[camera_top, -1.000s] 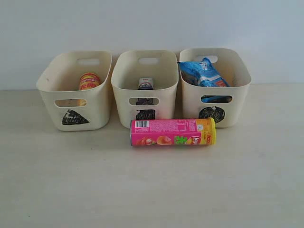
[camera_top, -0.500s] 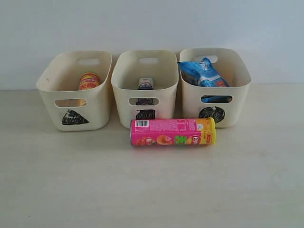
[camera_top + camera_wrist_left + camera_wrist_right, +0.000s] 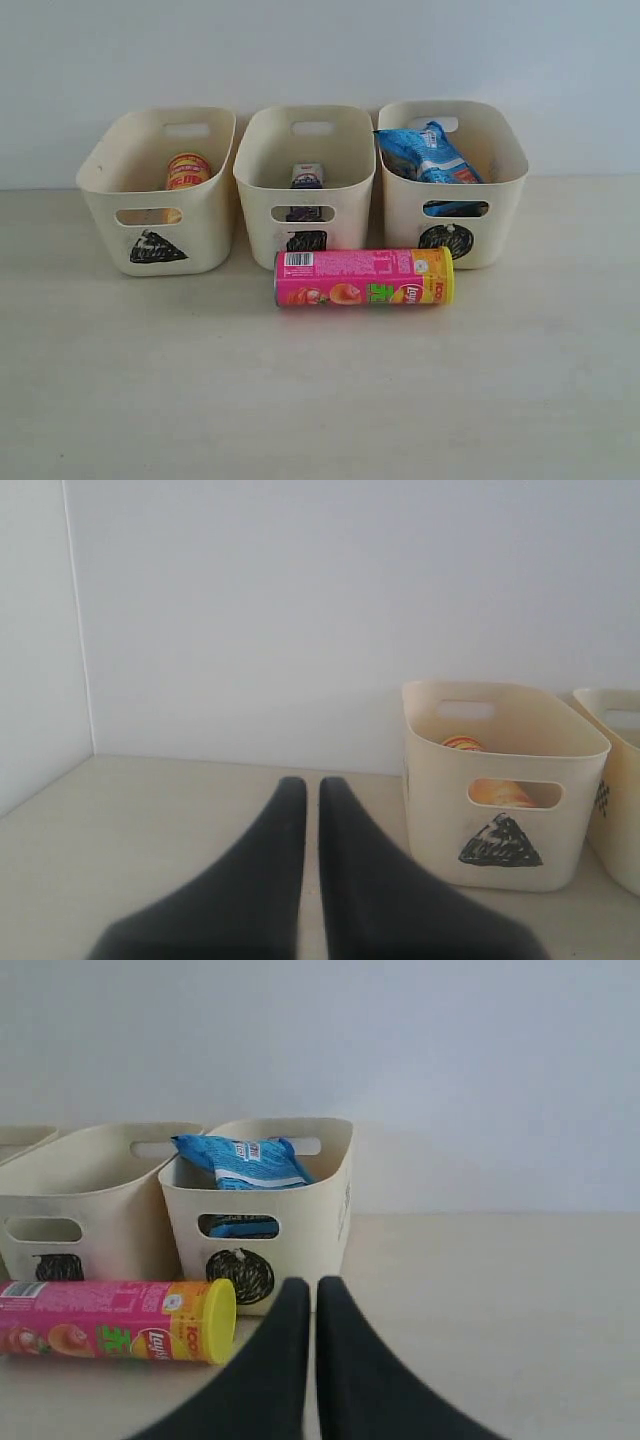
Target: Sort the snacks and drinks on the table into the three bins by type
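Pink-yellow tube (image 3: pixel 364 277): on its side on table (image 3: pixel 320 400), at 6 o'clock of square bin (image 3: pixel 258 205) and circle bin (image 3: pixel 505 215), yellow cap toward 3 o'clock.
Triangle bin (image 3: pixel 205 225): holds yellow-red tube (image 3: pixel 187 170).
Square bin: holds carton (image 3: pixel 306 176), seemingly dark.
Circle bin: holds blue bag (image 3: pixel 428 153).
Left gripper (image 3: pixel 312 785), right gripper (image 3: pixel 312 1285): fingers together, empty.

The pink tube (image 3: pixel 363 277) shows a round red Lay's logo (image 3: pixel 152 1341) near its yellow end. Green Chinese characters (image 3: pixel 122 1341) sit beside the logo, and a white barcode label (image 3: pixel 298 261) with digits too small to read is at the other end. Each of the 3 bins (image 3: pixel 345 200) behind the tube has a black scribbled sign: a circle (image 3: pixel 446 240) behind the yellow end, a square (image 3: pixel 306 241) behind the barcode end, and a triangle (image 3: pixel 156 248) farther out past that end. Print on the blue bag (image 3: pixel 425 152) is illegible.
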Controlling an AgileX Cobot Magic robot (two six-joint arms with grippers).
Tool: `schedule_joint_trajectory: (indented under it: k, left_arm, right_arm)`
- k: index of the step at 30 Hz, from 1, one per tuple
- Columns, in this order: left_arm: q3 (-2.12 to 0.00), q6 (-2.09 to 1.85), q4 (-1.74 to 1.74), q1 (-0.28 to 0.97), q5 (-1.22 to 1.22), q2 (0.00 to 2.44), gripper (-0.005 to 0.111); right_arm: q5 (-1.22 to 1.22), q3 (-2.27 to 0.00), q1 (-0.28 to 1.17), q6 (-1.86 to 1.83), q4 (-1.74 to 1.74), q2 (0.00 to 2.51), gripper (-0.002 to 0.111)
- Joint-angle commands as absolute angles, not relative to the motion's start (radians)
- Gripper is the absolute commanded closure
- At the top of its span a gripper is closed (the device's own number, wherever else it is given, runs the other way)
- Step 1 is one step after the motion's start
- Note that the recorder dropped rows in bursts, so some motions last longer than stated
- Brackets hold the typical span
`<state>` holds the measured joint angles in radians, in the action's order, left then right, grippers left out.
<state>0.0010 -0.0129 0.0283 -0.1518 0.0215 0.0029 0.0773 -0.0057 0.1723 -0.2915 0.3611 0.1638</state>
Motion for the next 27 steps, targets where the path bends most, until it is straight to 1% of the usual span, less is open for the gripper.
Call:
schedule_joint_trajectory:
  k: [1, 7, 9, 11, 15, 17, 23, 27]
  left_arm:
    - [0.0, -0.009, 0.038, -0.157, 0.018, 0.0, 0.102]
    - [0.0, -0.009, 0.038, -0.157, 0.018, 0.0, 0.102]
    - [0.0, -0.009, 0.038, -0.157, 0.018, 0.0, 0.102]
    - [0.0, -0.009, 0.038, -0.157, 0.018, 0.0, 0.102]
    - [0.0, -0.009, 0.038, -0.157, 0.018, 0.0, 0.102]
    - [0.0, -0.009, 0.038, -0.157, 0.018, 0.0, 0.102]
    - [0.0, -0.009, 0.038, -0.157, 0.016, 0.0, 0.102]
    - [0.0, -0.009, 0.038, -0.157, 0.016, 0.0, 0.102]
  right_arm:
    - [0.1, 0.0, 0.17, -0.362, 0.361, 0.161, 0.108]
    - [0.13, 0.0, 0.146, -0.338, 0.361, 0.161, 0.108]
    - [0.105, 0.0, 0.099, -0.256, 0.361, 0.161, 0.108]
    - [0.045, 0.0, 0.021, -0.168, 0.361, 0.151, 0.108]
    - [-0.112, 0.0, -0.091, -0.14, 0.325, 0.067, 0.108]
    - [-0.162, 0.0, -0.089, -0.14, 0.28, 0.003, 0.108]
    - [-0.325, 0.0, -0.078, -0.137, 0.213, 0.0, 0.108]
    - [-0.328, 0.0, -0.022, -0.082, 0.172, 0.0, 0.108]
